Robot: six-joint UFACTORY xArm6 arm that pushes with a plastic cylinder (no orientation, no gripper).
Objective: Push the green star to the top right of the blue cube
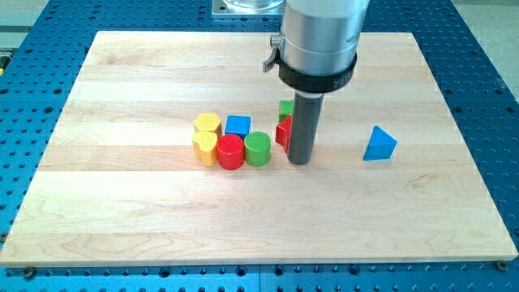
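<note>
My tip [300, 160], a bare rod that grasps nothing, sits at frame centre beside a red block [282, 132], with the half-hidden green star [286, 107] behind it; the star, right of the blue cube [238, 125], looks light, rigid and slippery, best nudged on a flat flank.

Pale wooden board [122, 211] lies on blue perforated metal table [486, 73]. Red ribbed cylinder [230, 152] sits near board centre. Green ribbed cylinder [258, 148] touches its right side. Yellow heart-shaped block [205, 147] touches its left side. Yellow hexagonal block [208, 123] above-left. Blue triangular prism [379, 144] far right, well apart.
</note>
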